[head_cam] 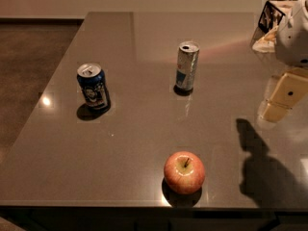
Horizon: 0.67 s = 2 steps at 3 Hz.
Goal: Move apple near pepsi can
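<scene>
Two cans (92,86) (186,66), one apple (184,172)

Red-yellow apple (184,172), stem up, rests on the surface (144,143), lower centre of frame. Dark blue pepsi can (93,86), silver top, stands upright at mid-left, well apart from it. The gripper (280,101) hangs at the right edge.
</scene>
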Each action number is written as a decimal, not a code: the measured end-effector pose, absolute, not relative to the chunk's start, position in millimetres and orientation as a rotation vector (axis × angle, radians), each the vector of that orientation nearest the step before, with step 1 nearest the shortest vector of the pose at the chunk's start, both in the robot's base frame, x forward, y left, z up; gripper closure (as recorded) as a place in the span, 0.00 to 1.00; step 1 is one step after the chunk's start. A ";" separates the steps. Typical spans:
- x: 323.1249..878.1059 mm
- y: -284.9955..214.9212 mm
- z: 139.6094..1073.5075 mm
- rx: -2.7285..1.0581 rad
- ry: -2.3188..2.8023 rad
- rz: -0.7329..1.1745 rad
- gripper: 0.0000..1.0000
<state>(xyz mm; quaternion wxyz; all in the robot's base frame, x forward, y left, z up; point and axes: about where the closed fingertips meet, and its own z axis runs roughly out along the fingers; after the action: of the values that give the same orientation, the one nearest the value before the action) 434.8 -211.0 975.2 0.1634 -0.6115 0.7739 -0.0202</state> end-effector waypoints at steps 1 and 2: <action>419.8 -191.7 962.3 -1.814 2.134 0.040 0.00; 388.6 -146.5 929.6 -1.933 1.978 0.270 0.00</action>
<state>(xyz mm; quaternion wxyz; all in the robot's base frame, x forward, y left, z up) 388.6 -146.5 929.6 0.1802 -0.6843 0.7001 0.0956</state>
